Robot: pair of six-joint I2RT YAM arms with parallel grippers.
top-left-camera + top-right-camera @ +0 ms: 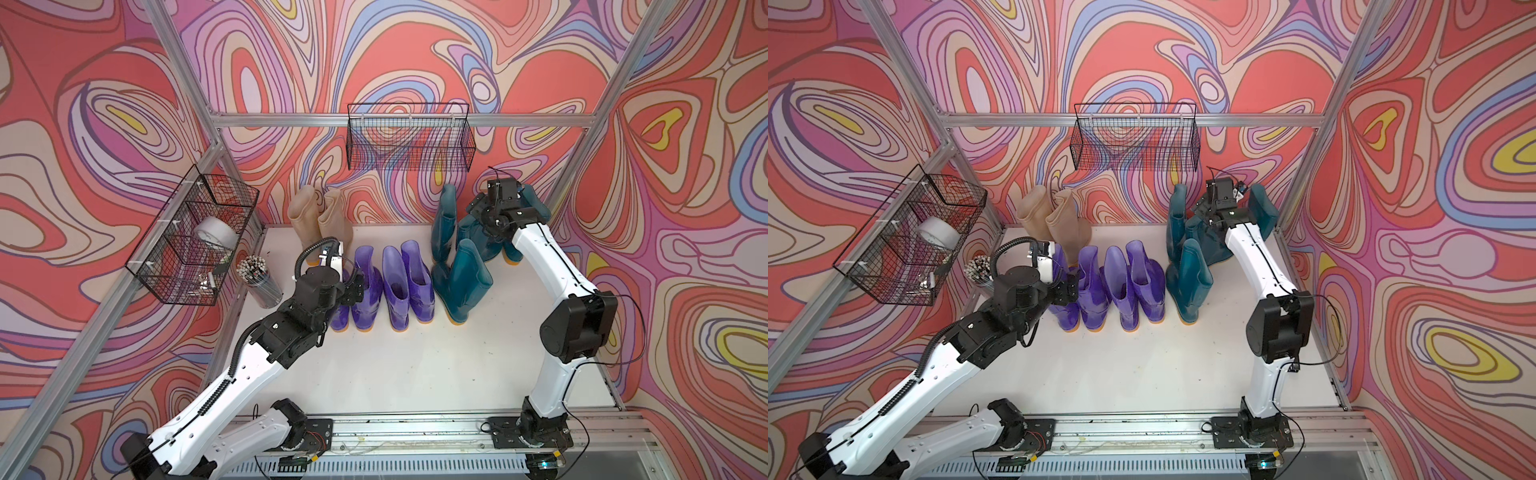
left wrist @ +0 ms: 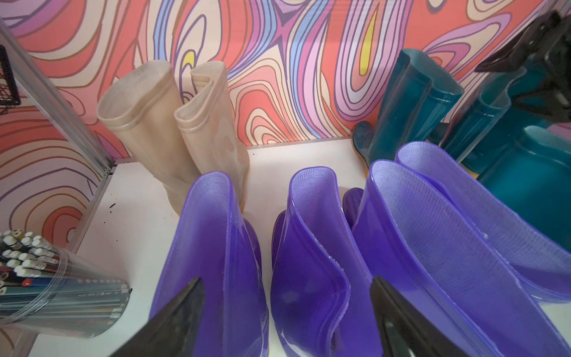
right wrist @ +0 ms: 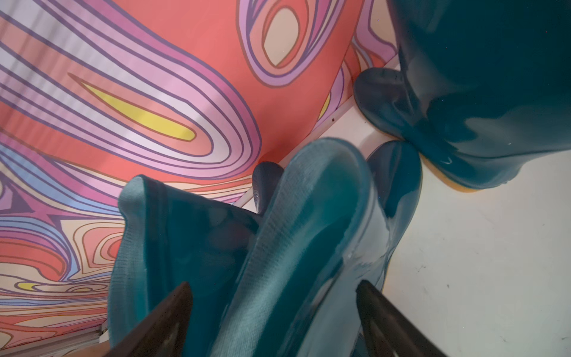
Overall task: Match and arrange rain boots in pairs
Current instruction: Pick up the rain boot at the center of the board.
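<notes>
Along back wall, beige boots upright, side by side, touching; looks like a finished pair. Mid tabletop, four purple boots in a tidy row. One front teal boot just beside that row; other teal boots bunched at back right corner, leaning together, partly hidden by right arm, apparently not yet sorted. Left gripper wide open over purple shafts, one shaft top between the fingers, its neighbour partly inside too, clamping nothing. Right gripper likewise spread wide, one teal shaft top between the fingers, no squeeze visible, nothing held. Risks: closing left jaws on two purple shafts at once and dragging a neighbour out of line; thin soft shaft folding, or glossy rubber slipping, under a pinch; right wrist crowded among leaning teal boots, likely to topple one onto front teal boot; tall boot swinging on lift and knocking the row; left forearm just beside pencil cup, easy to bump. Writing: no brand or size mark visible on any boot; small print on pencils in left wrist view, too blurred to read; nothing readable on tape roll in side wire basket.
</notes>
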